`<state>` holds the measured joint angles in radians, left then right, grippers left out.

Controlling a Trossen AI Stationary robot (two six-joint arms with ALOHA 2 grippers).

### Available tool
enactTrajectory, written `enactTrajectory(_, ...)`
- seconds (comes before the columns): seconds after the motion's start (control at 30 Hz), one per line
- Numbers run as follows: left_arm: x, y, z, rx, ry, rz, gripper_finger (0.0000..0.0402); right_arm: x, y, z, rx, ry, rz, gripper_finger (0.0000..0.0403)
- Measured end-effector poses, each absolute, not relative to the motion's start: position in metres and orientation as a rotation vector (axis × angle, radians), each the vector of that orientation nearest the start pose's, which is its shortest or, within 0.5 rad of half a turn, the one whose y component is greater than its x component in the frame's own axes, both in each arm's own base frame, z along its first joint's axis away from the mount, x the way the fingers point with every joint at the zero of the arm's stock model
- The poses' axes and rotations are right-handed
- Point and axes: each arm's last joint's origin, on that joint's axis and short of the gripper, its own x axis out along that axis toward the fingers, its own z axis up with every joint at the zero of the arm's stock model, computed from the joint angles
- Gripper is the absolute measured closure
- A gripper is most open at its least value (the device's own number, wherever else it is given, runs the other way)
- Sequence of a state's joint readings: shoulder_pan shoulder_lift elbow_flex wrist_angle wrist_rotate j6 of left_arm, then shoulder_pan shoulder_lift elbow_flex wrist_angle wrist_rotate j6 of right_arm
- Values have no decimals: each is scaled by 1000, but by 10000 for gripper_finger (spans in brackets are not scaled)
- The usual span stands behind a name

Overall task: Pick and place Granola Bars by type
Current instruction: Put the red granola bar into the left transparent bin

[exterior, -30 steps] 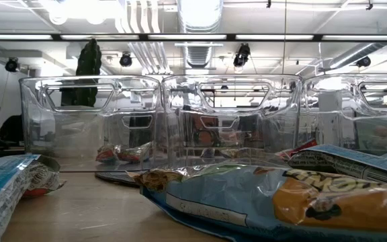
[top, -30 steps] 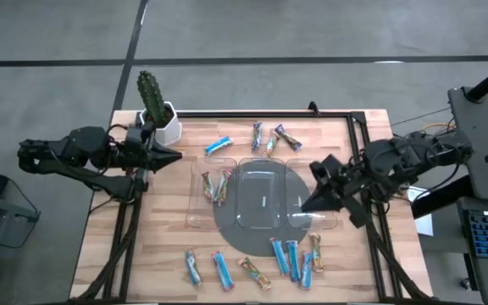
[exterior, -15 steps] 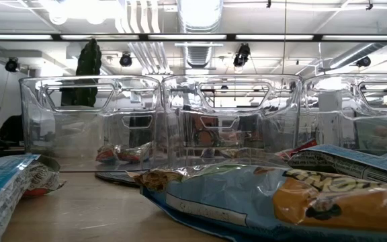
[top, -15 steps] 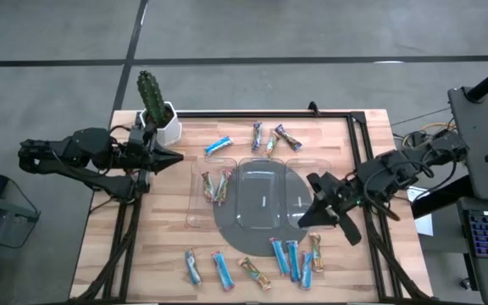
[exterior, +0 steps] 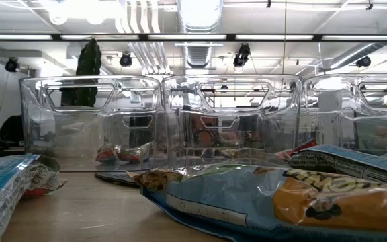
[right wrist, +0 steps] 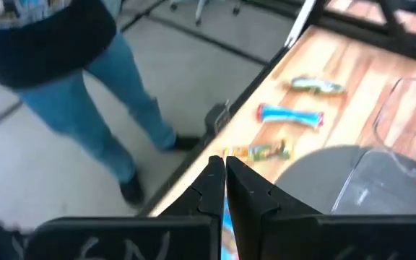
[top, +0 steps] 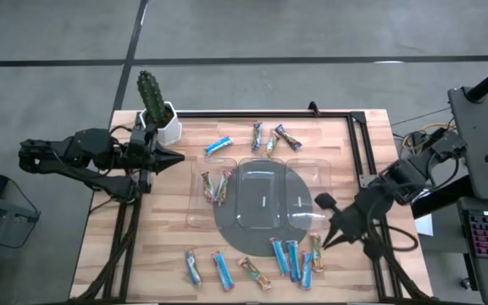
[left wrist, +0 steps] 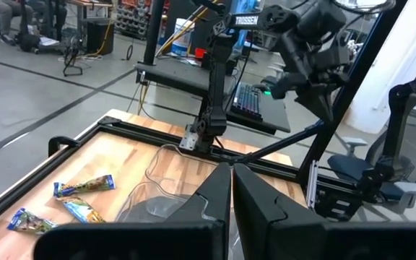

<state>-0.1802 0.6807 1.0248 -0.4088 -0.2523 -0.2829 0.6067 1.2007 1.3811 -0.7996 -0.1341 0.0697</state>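
Granola bars lie in two groups. Near the front edge are blue ones (top: 293, 259), a brownish-gold one (top: 316, 252) and a multicoloured one (top: 255, 273). At the far edge are a blue one (top: 219, 146) and some multicoloured ones (top: 271, 140). A few bars (top: 215, 186) lie in the left compartment of the clear tray (top: 261, 165). My right gripper (top: 325, 242) hangs shut above the near-right bars, slanting down, and touches nothing. My left gripper (top: 176, 157) waits shut and level at the table's left edge.
A potted cactus (top: 152, 103) stands at the far left corner, next to my left gripper. A grey mat (top: 227, 229) lies under the tray. A black frame (top: 358, 144) borders the table. A person's legs (right wrist: 85, 94) stand beyond the table edge in the right wrist view.
My right gripper has swung from beside the tray's right compartment toward the table's near edge and sunk a little, rolling and tipping downward as it went. It has stayed shut. The bars and the tray have not moved.
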Motion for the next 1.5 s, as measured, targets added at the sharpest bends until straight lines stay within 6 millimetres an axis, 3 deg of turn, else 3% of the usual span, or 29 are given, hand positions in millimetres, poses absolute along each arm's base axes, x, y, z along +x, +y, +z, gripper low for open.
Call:
enactTrajectory(0.37, 121, -14, 400, -275, 80, 92, 401, 186, 145, 372, -324, 809, 780, 394)
enactTrajectory(0.77, 118, -11, 387, -227, 192, 220, 401, 219, 169, 333, -492, 916, 840, 394)
enactTrajectory(1.07, 118, -11, 389, -232, 173, 201, 401, 251, 193, 309, -474, 1030, 812, 391)
enactTrajectory(1.23, 117, -11, 390, -233, 168, 200, 401, 268, 207, 300, -463, 1073, 819, 355)
enactTrajectory(1.5, 109, -10, 390, -239, 165, 172, 401, 274, 214, 295, -451, 1126, 819, 249)
